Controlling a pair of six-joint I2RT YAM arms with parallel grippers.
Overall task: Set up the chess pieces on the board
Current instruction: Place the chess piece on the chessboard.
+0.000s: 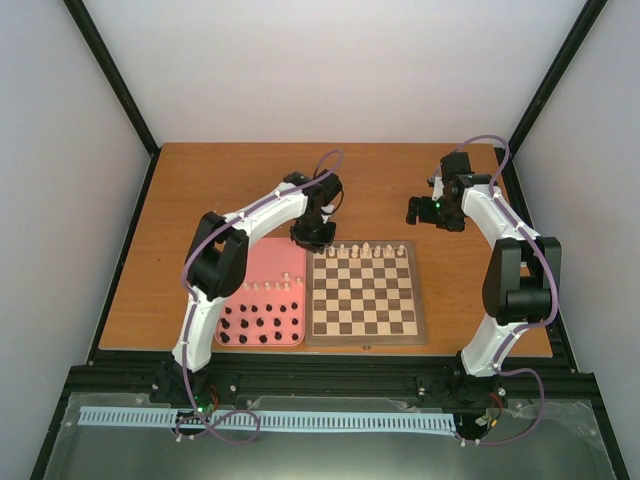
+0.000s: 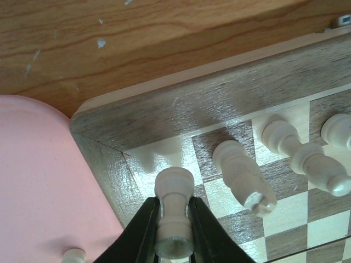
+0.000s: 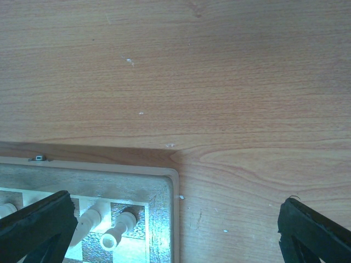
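The wooden board point(image 1: 363, 294) lies at the table's front middle, with cream-white pieces point(image 1: 365, 249) standing along its far row. My left gripper point(image 1: 312, 236) hangs over the board's far left corner. In the left wrist view it point(image 2: 174, 219) is shut on a cream-white rook point(image 2: 174, 211) over the corner square of the board point(image 2: 192, 104). Other white pieces point(image 2: 241, 175) stand to its right. My right gripper point(image 1: 425, 208) is open and empty above bare table beyond the board's far right corner point(image 3: 159, 186), where a white rook point(image 3: 119, 230) stands.
A pink tray point(image 1: 262, 300) lies against the board's left side, holding several black figures point(image 1: 258, 328) and a few white ones point(image 1: 280, 287). In the left wrist view the tray point(image 2: 38, 181) shows at the left with one white piece point(image 2: 74, 256).
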